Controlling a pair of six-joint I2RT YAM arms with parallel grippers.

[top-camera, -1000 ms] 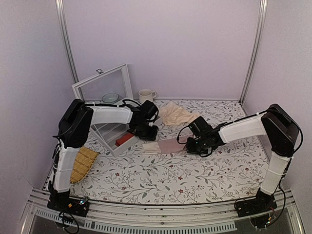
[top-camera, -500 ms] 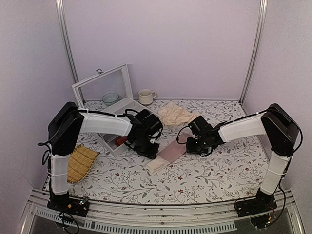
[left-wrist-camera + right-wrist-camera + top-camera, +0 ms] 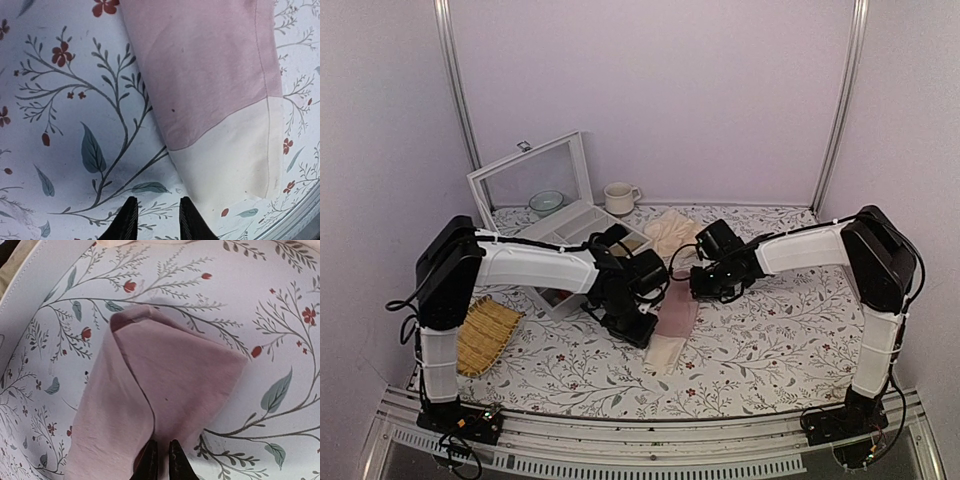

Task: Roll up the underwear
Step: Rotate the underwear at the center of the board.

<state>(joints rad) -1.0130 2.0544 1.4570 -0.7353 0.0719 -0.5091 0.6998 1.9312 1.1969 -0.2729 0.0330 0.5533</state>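
The left gripper (image 3: 157, 201) is down near the counter (image 3: 770, 345), its jaws narrowly parted and empty, just beside the cream waistband (image 3: 235, 160). The underwear (image 3: 674, 320) lies as a folded strip in the middle of the counter, waistband toward the near edge. The right gripper (image 3: 161, 442) pinches its pink far end, jaws almost closed on the fabric.

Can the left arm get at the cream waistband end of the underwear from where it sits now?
Probably yes. The left gripper hovers with jaws slightly apart just beside the waistband of the underwear. Only floral tablecloth lies between them, and nothing blocks it.
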